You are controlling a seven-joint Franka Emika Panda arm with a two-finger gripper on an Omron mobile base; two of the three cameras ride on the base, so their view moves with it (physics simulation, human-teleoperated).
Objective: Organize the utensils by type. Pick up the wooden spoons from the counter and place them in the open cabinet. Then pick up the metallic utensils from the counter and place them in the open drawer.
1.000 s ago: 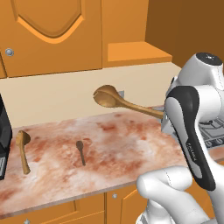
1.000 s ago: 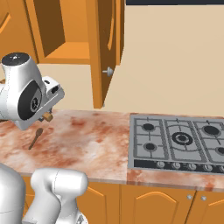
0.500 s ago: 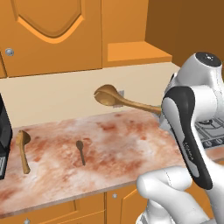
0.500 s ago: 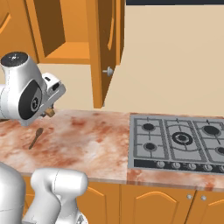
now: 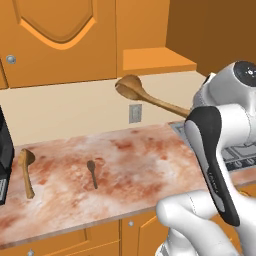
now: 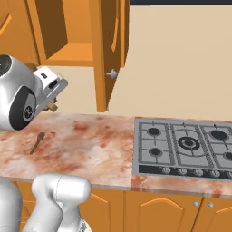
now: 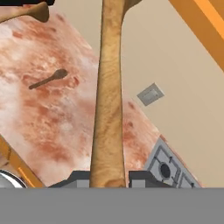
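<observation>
End effector clamped on one wooden spoon, lifted off the table.

From the left base camera, your arm's white body hides the end effector and the handle end of the held wooden spoon [image 5: 145,97]; its bowl sits in the air just below the cabinet shelf [image 5: 155,59]. Your hand camera shows the end effector [image 7: 108,177] gripping the handle. The second wooden spoon [image 5: 26,170] and a metal spoon [image 5: 92,172] lie on the table [image 5: 140,165].

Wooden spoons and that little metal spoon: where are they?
held wooden spoon [image 5: 131,88], left base view, its bowl.
second wooden spoon [image 5: 26,172], left base view, its handle.
metal spoon [image 5: 92,172], left base view, its handle.
</observation>
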